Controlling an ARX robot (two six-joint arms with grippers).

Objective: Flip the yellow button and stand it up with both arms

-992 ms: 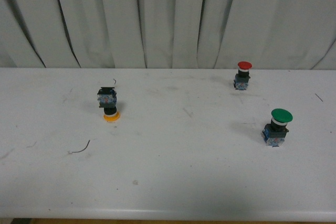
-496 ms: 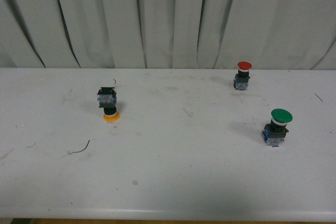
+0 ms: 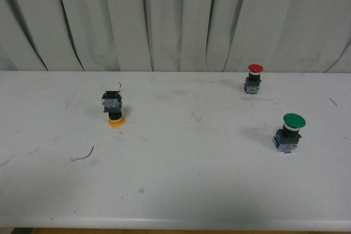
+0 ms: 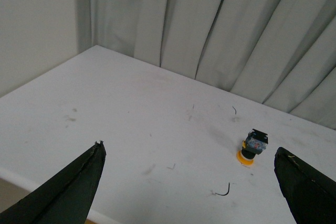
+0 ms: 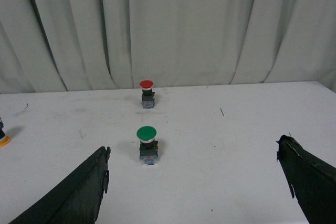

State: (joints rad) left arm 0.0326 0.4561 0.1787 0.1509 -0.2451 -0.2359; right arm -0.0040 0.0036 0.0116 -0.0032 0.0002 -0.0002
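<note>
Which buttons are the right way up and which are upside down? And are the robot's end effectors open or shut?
yellow button: upside down, cap resting on the table, base up, not held.
red button: upright, cap on top, not held.
green button: upright, cap on top, not held.
left end effector: open wide, empty.
right end effector: open wide, empty.

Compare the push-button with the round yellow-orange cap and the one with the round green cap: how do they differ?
The yellow-capped push-button rests upside down, cap on the white table, dark base up; the green-capped push-button stands upright, cap on top. The green cap looks wider than the yellow. In the front view the yellow one sits left, the green one right. Both have dark, blue-tinted blocky bases.
</note>
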